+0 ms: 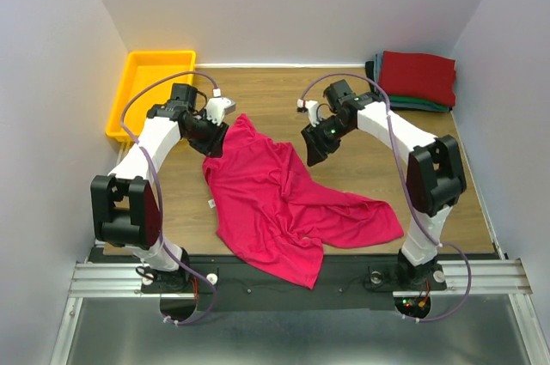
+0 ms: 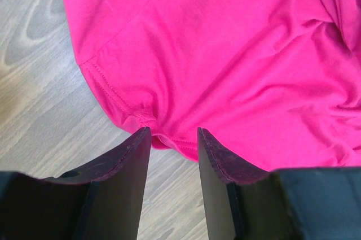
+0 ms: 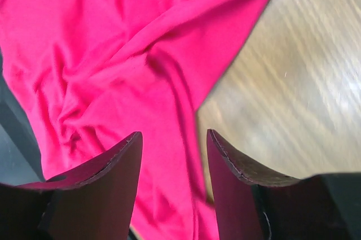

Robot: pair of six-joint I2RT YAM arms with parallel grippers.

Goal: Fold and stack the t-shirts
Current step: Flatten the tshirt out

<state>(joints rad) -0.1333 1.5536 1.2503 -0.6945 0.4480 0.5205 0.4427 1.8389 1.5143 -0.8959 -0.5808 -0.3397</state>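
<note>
Flattening looked like the step in hand: the crimson shirt [image 1: 284, 202] lay rumpled on the table [image 1: 258, 94], to the right of the yellow tray [image 1: 131, 73] and nearer the arm bases. It was creased and partly doubled over itself. Well to the right of the tray, in the opposite far corner, sat the stack of folded shirts [image 1: 417, 77], a dark red one on top.

The left gripper [image 1: 213, 143] hung just right of the tray's near end, at the shirt's far corner. Its fingers [image 2: 127, 166] were spread, with bare wood showing in the gap. The stitched hem bunched well below the tips, and nothing was pinched.

The right gripper [image 1: 316, 152], further right of the tray, hovered over the shirt's right-hand edge. Its fingers [image 3: 113, 172] were also spread and empty. Cloth lay beneath the left finger, and the edge ran under the gap towards the right one.

To do it well, I judged, each gripper needed to bite a single layer at the hem rather than a folded wad. Both would have to close fully before any lift. The two could then draw apart evenly, so the cloth pulled taut without twisting. A grab on the bunch could carry the creases into the fold.
</note>
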